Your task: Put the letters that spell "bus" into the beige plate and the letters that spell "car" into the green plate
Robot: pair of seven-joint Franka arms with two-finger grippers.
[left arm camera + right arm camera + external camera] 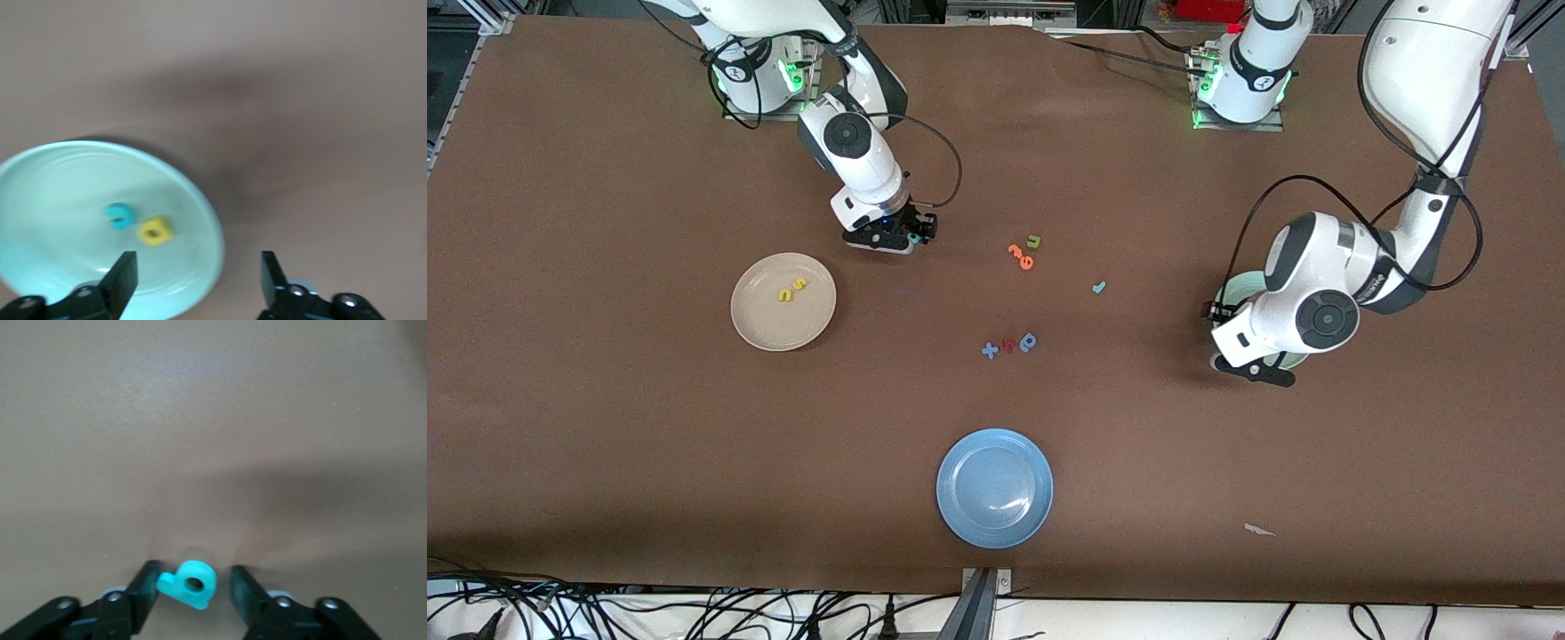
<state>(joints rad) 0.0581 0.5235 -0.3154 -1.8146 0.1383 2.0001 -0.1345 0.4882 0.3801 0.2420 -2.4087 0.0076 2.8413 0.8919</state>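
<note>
1. My right gripper [193,587] sits low on the table [605,444], near the beige plate [760,331] and toward the bases from it; the teal "b" [189,584] lies between my fingers, one touching it, the other just apart, so I cannot tell if I grasp it.
2. The yellow "u" [784,294] and yellow "s" [800,284] lie in the beige plate.
3. My left gripper [197,280] hovers over the green plate [53,173], jaws spread and empty.
4. The teal "c" [120,216] and yellow "a" [155,231] lie side by side in the green plate.
5. The small teal "r" [1098,287] lies on the table between both plates.
</note>
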